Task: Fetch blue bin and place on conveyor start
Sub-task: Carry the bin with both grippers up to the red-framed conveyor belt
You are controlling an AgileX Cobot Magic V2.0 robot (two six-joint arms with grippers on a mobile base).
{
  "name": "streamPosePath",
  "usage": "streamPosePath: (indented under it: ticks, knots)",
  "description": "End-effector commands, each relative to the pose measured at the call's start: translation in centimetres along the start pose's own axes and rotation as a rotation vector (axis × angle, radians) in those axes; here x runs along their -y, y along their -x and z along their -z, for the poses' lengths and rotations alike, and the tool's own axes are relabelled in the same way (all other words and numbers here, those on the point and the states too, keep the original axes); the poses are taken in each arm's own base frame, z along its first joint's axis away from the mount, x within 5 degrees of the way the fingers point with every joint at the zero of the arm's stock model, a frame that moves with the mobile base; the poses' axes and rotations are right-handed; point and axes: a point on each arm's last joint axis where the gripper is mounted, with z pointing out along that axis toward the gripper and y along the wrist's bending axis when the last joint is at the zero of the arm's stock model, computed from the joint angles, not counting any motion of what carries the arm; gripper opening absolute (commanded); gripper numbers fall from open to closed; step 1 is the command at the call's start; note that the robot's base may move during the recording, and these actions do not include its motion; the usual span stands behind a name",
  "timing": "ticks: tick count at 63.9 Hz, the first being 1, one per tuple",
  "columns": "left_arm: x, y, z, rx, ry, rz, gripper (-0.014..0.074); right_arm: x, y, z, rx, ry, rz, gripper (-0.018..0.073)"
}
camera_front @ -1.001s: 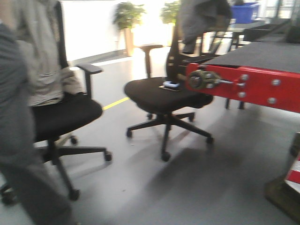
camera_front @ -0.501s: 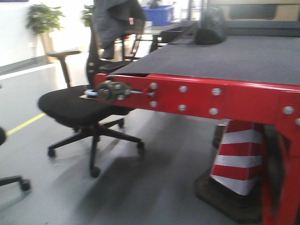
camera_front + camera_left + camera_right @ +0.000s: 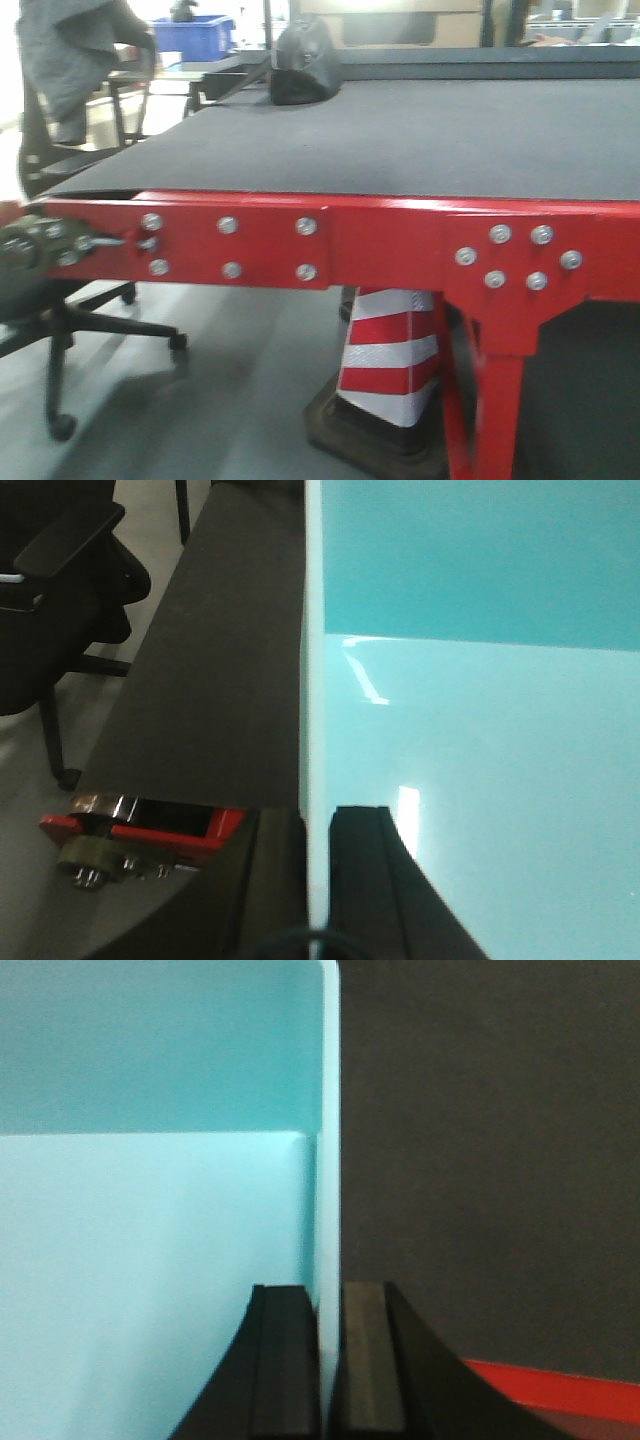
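- Left gripper (image 3: 318, 875), right gripper (image 3: 328, 1360) each pinch a wall of the bin (image 3: 480, 780), at the belt (image 3: 400, 130) end.
- Risk: uneven release tilts it; set too near the red frame (image 3: 380, 240), it tips off.

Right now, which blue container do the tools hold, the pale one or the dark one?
The pale turquoise bin: the left tool and the right tool each pinch one of its walls. The dark blue crate stands far off in the background.
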Motion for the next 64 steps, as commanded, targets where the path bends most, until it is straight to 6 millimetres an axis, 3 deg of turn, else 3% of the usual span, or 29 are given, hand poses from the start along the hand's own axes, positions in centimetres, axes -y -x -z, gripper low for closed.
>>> streamPosePath:
  ticks: [1, 64]
  knots:
    - [-0.06, 0.72, 0.97, 0.063, -0.018, 0.0, -0.0111, 0.49, 0.64, 0.71, 0.057, -0.02, 0.009, -0.0154]
    - [-0.06, 0.72, 0.97, 0.063, -0.018, 0.0, -0.0111, 0.49, 0.64, 0.71, 0.057, -0.02, 0.009, -0.0154]
